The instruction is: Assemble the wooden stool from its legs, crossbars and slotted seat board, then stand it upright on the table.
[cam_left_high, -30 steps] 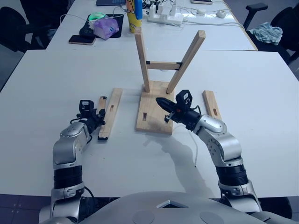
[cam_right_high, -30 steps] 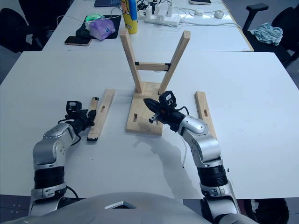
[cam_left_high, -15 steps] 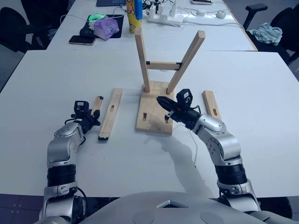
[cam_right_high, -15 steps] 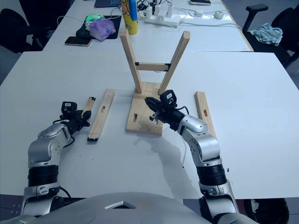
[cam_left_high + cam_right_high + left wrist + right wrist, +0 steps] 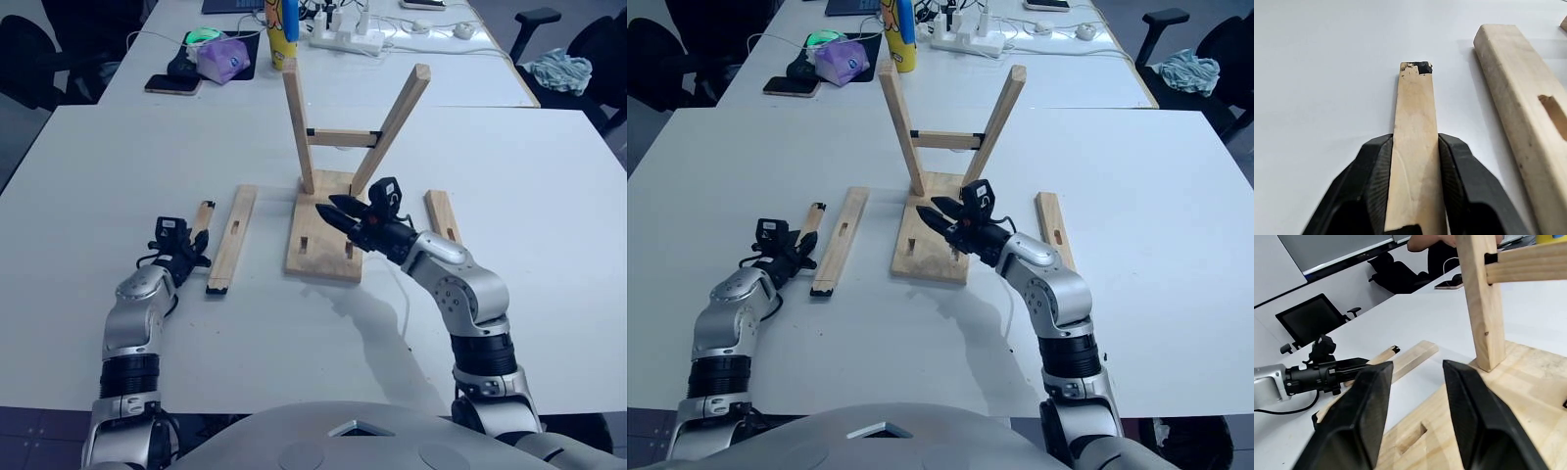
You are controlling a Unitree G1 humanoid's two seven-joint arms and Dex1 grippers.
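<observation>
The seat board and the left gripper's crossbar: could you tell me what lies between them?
A loose slotted leg lies flat between crossbar and seat board, clear in the left eye view.

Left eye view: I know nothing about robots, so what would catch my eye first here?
A seat board lies flat in the middle of the table with two legs sticking up from it, joined by a crossbar. The right gripper hovers open over the board, while the left gripper is shut on a thin loose stick lying on the table's left side.
</observation>
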